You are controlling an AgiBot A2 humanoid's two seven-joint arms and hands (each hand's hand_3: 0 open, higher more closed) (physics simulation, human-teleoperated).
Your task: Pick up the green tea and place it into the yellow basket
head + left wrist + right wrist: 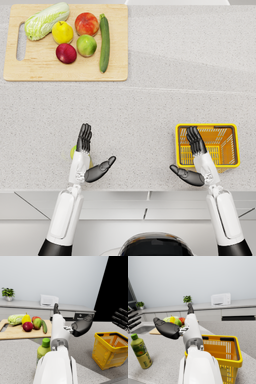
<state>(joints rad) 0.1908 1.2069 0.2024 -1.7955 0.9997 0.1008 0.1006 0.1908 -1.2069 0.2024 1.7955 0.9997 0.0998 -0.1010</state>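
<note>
The green tea point(140, 352) stands upright on the counter point(150, 110) at lower left of the head view, just under the left hand point(86, 155), fingers spread and empty. The right hand point(196, 160), likewise spread, hovers over the yellow basket's point(236, 145) left rim; bare counter lies between them.

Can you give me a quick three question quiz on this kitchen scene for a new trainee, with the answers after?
1. True or false: the green tea bottle already lies inside the yellow basket.
2. Which hand is nearer the bottle: A the left hand, B the right hand?
3. Fill in: the fruit and vegetables lie on the wooden ____.

Key
1. False: it stands upright on the counter, under the left forearm in the head view.
2. A.
3. Cutting board.
</note>
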